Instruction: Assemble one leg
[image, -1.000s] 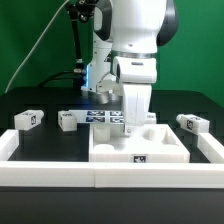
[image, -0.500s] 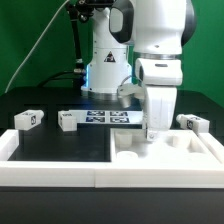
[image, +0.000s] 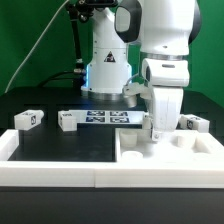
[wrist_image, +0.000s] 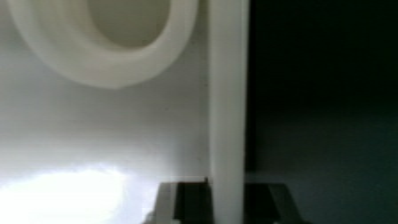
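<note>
Three small white legs with tags show in the exterior view: one leg (image: 28, 118) at the left, one leg (image: 67, 121) beside it, and one leg (image: 193, 123) at the right behind the tabletop. The large white tabletop (image: 178, 158) lies in the front right corner of the work area. My gripper (image: 157, 135) points straight down at its back rim. In the wrist view my gripper (wrist_image: 228, 205) has one dark finger on each side of the tabletop's raised rim (wrist_image: 228, 100) and is shut on it. A round corner hole (wrist_image: 134, 30) shows beside the rim.
The marker board (image: 105, 117) lies flat behind the middle of the black table. A low white wall (image: 60, 172) runs along the front, with a side wall (image: 8, 145) on the exterior view's left. The robot base (image: 105, 70) stands at the back.
My gripper has moved to the exterior view's right with the tabletop, which slid from the middle front into the right corner. The legs have not moved.
</note>
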